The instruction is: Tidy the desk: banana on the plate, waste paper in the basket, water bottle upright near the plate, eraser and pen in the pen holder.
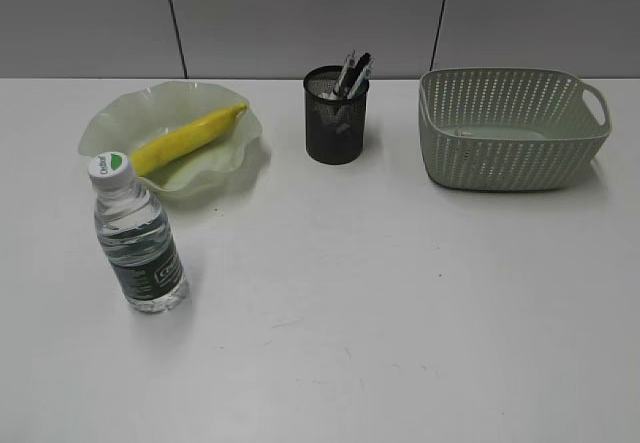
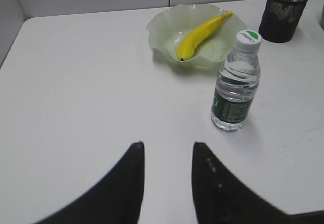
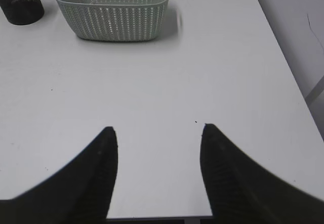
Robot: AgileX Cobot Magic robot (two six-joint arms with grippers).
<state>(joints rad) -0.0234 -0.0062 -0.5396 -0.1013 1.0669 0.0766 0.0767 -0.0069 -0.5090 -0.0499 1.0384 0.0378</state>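
The yellow banana (image 1: 189, 137) (image 2: 202, 33) lies in the pale green ruffled plate (image 1: 218, 98) (image 2: 159, 37) at the back left of the white desk (image 1: 400, 293). In front of the plate the water bottle (image 1: 138, 238) (image 2: 236, 82) stands upright, white cap on top. The black mesh pen holder (image 1: 336, 118) (image 2: 283, 14) (image 3: 20, 4) holds pens (image 1: 352, 73). The sage-green basket (image 1: 512, 128) (image 3: 114, 9) sits at the back right. Waste paper and eraser are hidden from view. My left gripper (image 2: 168, 145) is open over bare desk, short of the bottle. My right gripper (image 3: 158, 129) is open near the desk's front edge, empty.
The desk's right edge (image 3: 283, 57) runs well to the right of the basket. A grey panelled wall (image 1: 300, 13) stands behind the desk. Neither arm shows in the exterior view.
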